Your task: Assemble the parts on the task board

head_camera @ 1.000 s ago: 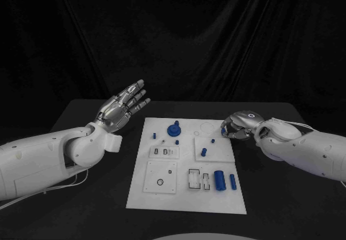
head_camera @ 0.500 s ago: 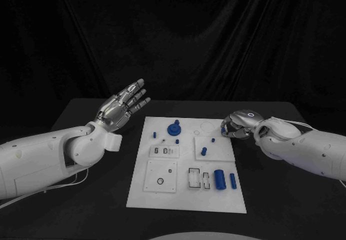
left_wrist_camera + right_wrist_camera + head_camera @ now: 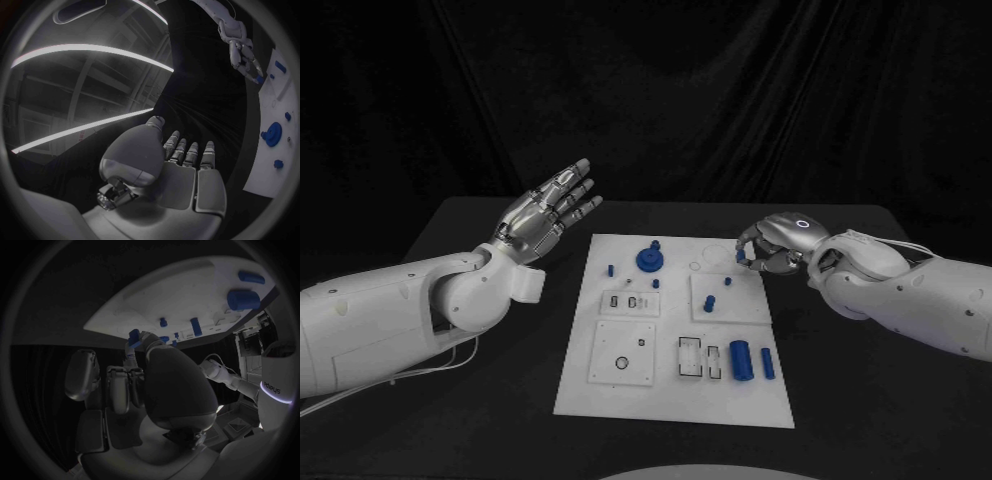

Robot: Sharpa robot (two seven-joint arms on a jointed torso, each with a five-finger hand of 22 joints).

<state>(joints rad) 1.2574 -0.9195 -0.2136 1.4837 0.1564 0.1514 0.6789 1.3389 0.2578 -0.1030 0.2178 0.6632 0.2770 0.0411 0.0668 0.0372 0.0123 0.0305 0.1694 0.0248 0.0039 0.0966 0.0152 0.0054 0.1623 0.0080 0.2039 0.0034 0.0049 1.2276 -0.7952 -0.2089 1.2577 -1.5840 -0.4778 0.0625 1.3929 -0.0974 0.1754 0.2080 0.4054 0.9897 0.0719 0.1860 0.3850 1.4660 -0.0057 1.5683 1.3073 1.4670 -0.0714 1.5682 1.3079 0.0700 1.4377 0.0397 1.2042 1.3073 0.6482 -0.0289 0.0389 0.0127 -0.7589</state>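
Note:
The white task board [image 3: 668, 395] lies mid-table. On it stand a blue round knobbed part [image 3: 649, 260], several small blue pegs such as one [image 3: 708, 302] near the middle, and two blue cylinders [image 3: 738, 360] near the front right. My right hand [image 3: 776, 243] hovers at the board's far right corner and pinches a small blue part [image 3: 741, 256] at its fingertips; the same small blue part [image 3: 134, 335] shows above the board [image 3: 187, 295] in the right wrist view. My left hand [image 3: 548, 208] is raised left of the board, fingers spread, holding nothing.
The black table [image 3: 862, 400] extends on both sides of the board. In the left wrist view, my right hand [image 3: 245, 52] with the blue part [image 3: 258, 79] hangs over the board's edge [image 3: 275, 100], near the round part [image 3: 272, 134].
My right hand has lifted slightly and drawn toward the far corner of the board with the small blue part. The left hand has not moved.

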